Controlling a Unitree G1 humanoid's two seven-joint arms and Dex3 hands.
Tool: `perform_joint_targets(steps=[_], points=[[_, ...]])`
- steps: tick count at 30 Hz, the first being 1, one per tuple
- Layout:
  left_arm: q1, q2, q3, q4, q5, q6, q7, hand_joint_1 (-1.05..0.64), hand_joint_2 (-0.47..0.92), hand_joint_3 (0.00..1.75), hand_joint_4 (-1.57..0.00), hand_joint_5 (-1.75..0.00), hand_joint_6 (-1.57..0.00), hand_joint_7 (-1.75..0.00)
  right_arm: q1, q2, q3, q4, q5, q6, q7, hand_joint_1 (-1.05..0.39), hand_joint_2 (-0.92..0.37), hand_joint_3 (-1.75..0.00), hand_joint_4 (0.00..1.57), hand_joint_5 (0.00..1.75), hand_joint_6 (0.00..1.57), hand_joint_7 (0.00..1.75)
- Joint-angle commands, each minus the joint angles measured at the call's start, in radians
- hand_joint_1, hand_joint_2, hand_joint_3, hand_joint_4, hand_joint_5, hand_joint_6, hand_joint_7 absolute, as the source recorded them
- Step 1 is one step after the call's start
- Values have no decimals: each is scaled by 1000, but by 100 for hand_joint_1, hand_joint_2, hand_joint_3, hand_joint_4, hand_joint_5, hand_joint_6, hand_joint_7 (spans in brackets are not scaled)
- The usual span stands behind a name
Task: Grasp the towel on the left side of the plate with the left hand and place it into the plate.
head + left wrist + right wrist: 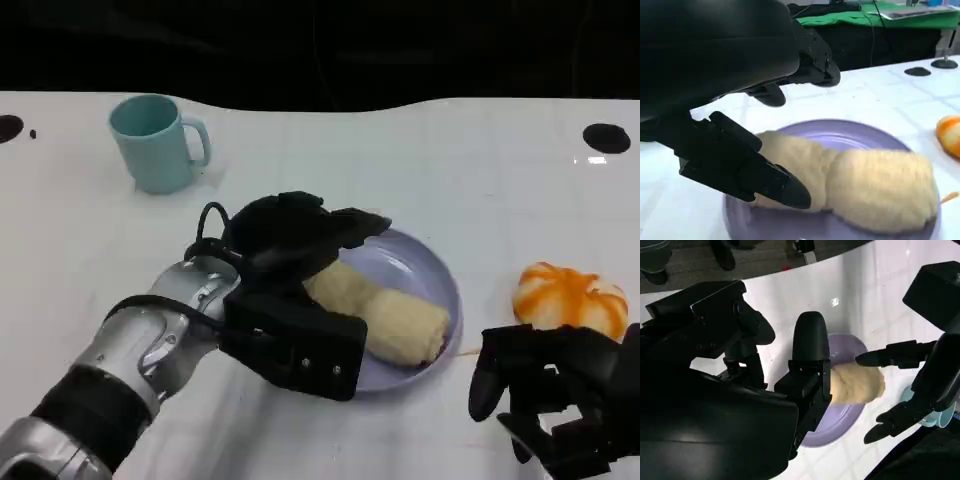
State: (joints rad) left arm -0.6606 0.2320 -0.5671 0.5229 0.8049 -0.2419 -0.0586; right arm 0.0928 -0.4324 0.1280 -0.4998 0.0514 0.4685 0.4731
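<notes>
Item: my left hand point(300, 290), fingers spread around the towel point(385, 312) lying in the plate point(440, 275); grip uncertain. My right hand point(560, 400), at the plate's four o'clock, rests with fingers loosely apart, holding nothing.

Bright, even light; wrist views slightly blurred

The left forearm point(130, 350) is silver with a black band and a thin black cable looping near the wrist. Both the left hand point(295, 290) and the right hand point(560, 400) are matte black, blocky, with small screws.
</notes>
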Motion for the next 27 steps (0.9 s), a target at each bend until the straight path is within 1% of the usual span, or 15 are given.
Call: perform_joint_targets(steps=[1,5,9,12,16,19,22,25,27], points=[[-6,49,-15,-61,54,14,-9,-77,92,6,-9,-37,-11,0,1,-8,-11,-9,6,0,1,6,-62,-103,68,168,67,144],[14,83,-6,-114,67,13,-5,-79,92,7,-9,-39,-11,0,0,-8,-10,-8,6,0,1,6,-62,-104,68,168,67,144],[48,130,30,-176,31,-5,-12,-78,92,8,-12,-43,-13,-2,-1,-7,-6,-10,3,1,-1,6,-62,-104,68,168,67,144],[85,176,63,-234,12,-18,-27,-77,92,10,-8,-57,-18,-3,-1,-8,-4,-11,-1,1,-3,6,-61,-104,68,168,67,143],[140,232,106,-295,-9,-42,-20,-76,92,11,-9,-62,-20,-4,-3,-7,-8,-8,3,0,-1,6,-61,-104,68,167,67,142],[192,258,147,-343,-47,-55,-31,-75,92,11,-12,-64,-21,-4,-5,-8,-10,-6,4,1,0,6,-62,-104,68,167,67,142],[263,261,205,-390,-154,-68,-60,-68,92,10,-18,-67,-26,-6,-7,-10,-11,-4,4,0,2,6,-62,-104,68,167,67,143],[356,235,273,-468,-302,-19,-119,-61,92,11,-25,-66,-31,-7,-9,-5,-14,4,11,-5,2,6,-62,-104,68,167,67,143],[417,207,320,-520,-415,27,-158,-54,92,11,-34,-61,-40,-8,-9,-5,-16,8,13,-9,4,7,-62,-104,68,168,67,143]])
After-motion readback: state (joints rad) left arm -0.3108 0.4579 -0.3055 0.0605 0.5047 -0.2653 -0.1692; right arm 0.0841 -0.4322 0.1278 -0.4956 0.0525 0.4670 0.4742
